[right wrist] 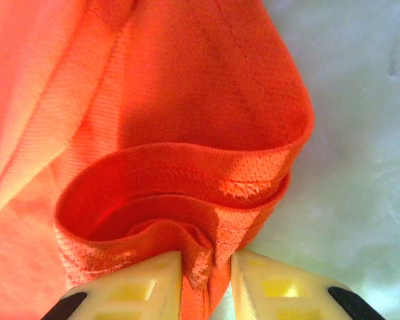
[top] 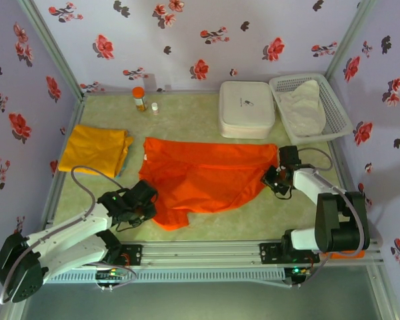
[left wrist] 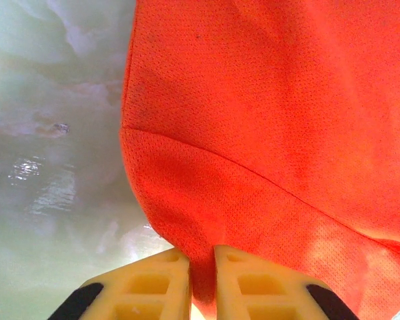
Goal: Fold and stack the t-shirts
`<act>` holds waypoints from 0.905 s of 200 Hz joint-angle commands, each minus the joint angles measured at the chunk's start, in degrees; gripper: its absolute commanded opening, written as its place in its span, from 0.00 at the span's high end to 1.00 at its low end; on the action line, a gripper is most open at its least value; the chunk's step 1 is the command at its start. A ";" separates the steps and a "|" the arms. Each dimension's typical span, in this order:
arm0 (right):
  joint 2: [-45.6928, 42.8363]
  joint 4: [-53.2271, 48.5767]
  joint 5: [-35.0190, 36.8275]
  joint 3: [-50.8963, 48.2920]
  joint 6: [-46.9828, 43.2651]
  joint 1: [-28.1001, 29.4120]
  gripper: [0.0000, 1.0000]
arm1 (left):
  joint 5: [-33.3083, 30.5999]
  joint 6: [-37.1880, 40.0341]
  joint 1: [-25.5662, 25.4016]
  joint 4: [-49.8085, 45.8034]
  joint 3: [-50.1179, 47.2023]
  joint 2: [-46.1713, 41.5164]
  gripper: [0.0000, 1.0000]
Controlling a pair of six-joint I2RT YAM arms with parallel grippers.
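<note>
Back of worktop (top: 187, 120): orange bottle (top: 139, 98), white bottle (top: 155, 107), white case (top: 247, 109), basket (top: 338, 107) with a white cloth (top: 303, 107) in it, all clear of the tees.
Yellow tee (top: 95, 148): folded, far left, just beside the red one.
Red tee (top: 207, 177): spread mid-worktop, rumpled, near-left corner drooping forward.
Left claw (top: 143, 200): nearly closed, yellow fingers (left wrist: 250, 283) pinching the red tee's near-left edge.
Right claw (top: 275, 177): nearly closed, gripping a bunched, curled hem at the red tee's right corner.
</note>
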 commanded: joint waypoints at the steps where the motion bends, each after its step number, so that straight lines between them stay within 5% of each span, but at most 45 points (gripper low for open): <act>1: 0.28 1.26 -0.69 1.72 1.20 -0.30 0.75 | -1.82 -0.17 0.37 -0.95 -0.25 -0.96 0.85; 181: 1.43 -3.06 -1.91 4.02 -0.99 -0.30 0.76 | -2.13 -0.17 0.46 -1.74 -0.48 -2.55 0.86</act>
